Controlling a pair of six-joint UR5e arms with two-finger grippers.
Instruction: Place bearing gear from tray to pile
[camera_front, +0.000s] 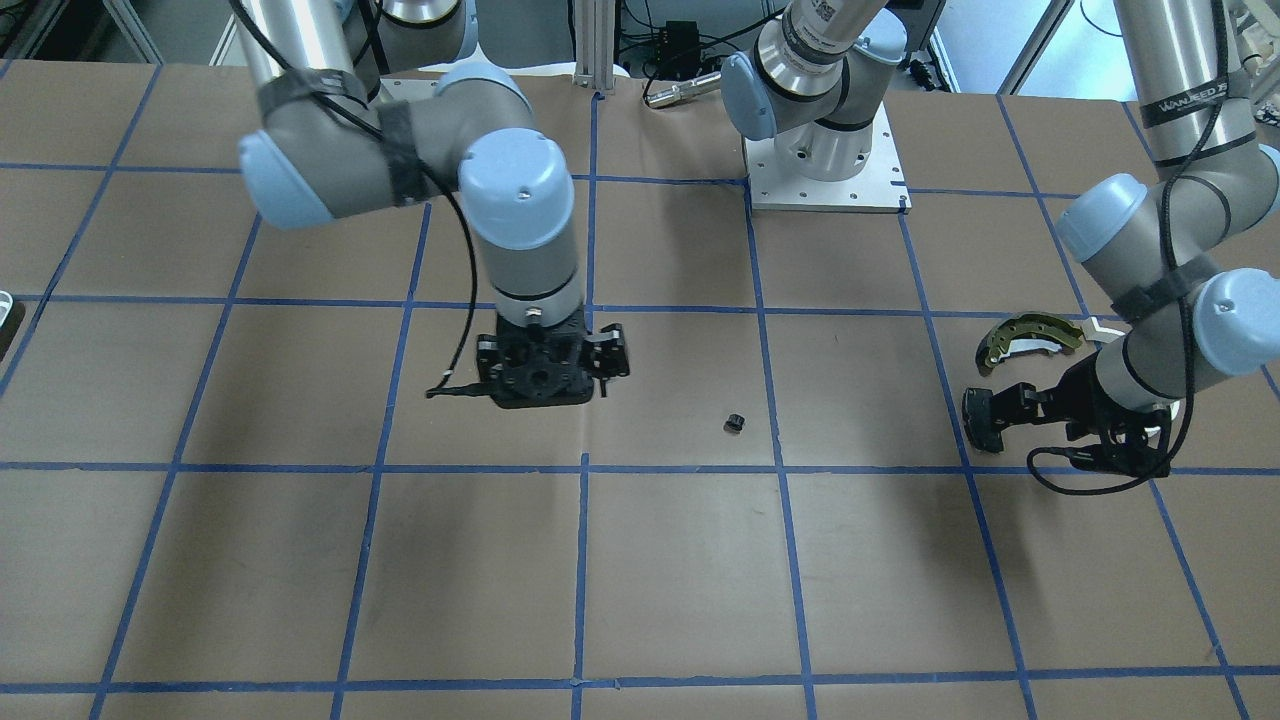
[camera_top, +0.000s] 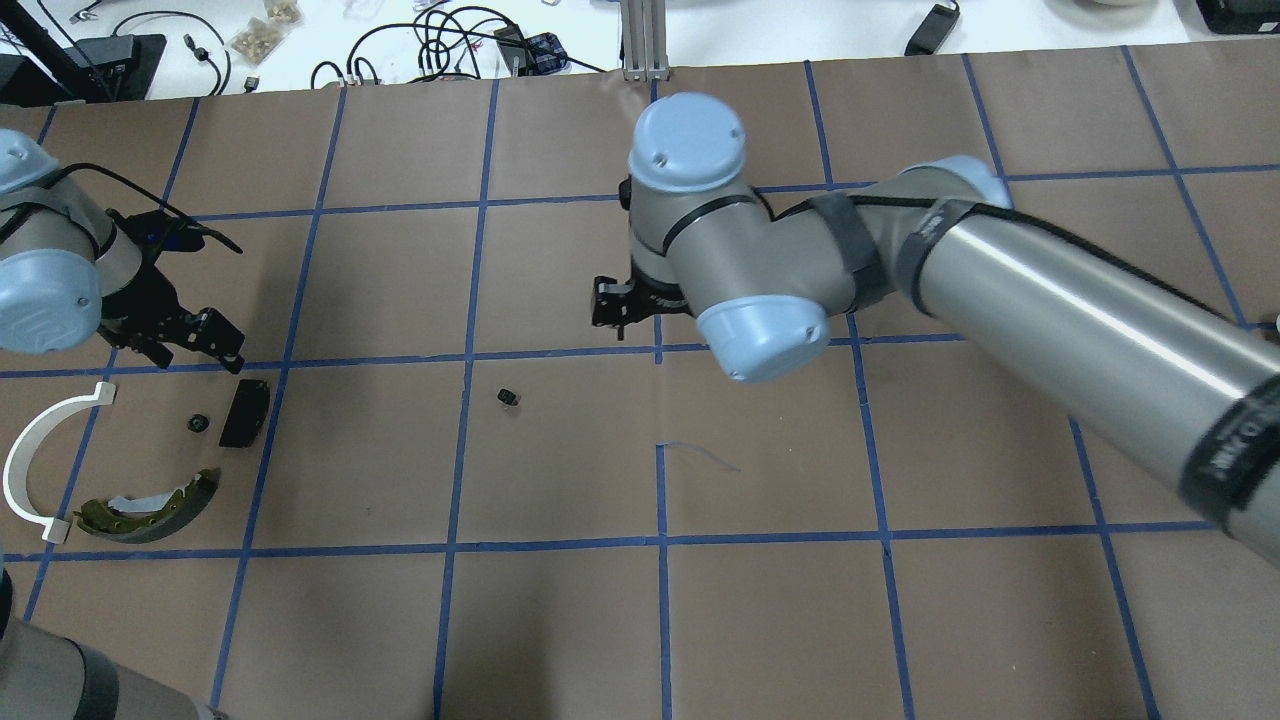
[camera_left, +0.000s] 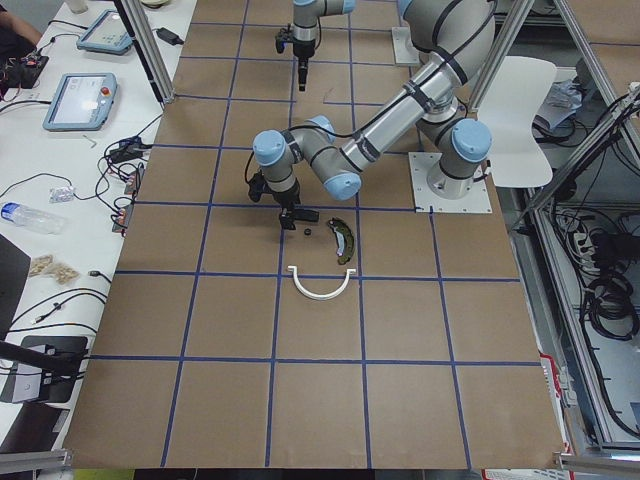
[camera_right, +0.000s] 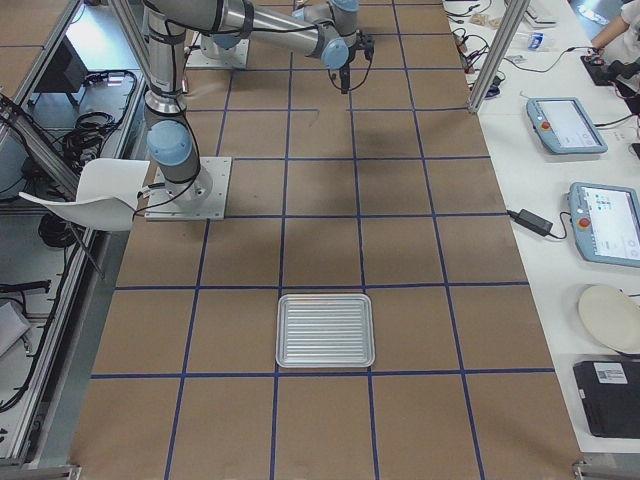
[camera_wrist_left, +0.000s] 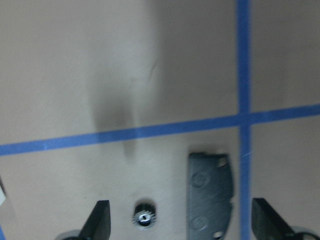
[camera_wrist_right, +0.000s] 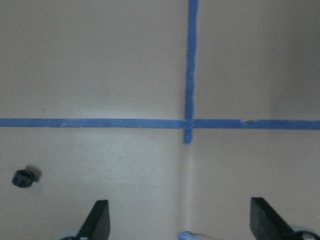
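Observation:
One bearing gear (camera_top: 509, 397), tiny, black and toothed, lies alone on the brown paper mid-table; it also shows in the front view (camera_front: 736, 422) and at the left edge of the right wrist view (camera_wrist_right: 22, 177). My right gripper (camera_top: 612, 305) hovers open and empty beside it, a short way off. A second bearing gear (camera_wrist_left: 145, 217) lies in the pile (camera_top: 150, 495) next to the flat black pad (camera_wrist_left: 210, 195), the olive-gold brake shoe (camera_front: 1030, 335) and the white arc (camera_top: 40, 460). My left gripper (camera_wrist_left: 182, 220) is open and empty just above the pile. The ribbed tray (camera_right: 325, 330) holds nothing.
Blue tape lines (camera_top: 660, 450) divide the table into squares. The left arm's base plate (camera_front: 825, 185) sits at the robot's side. Cables and tablets lie past the table's far edge (camera_top: 450, 30). The tray's rim shows as a sliver in the front view (camera_front: 5, 310).

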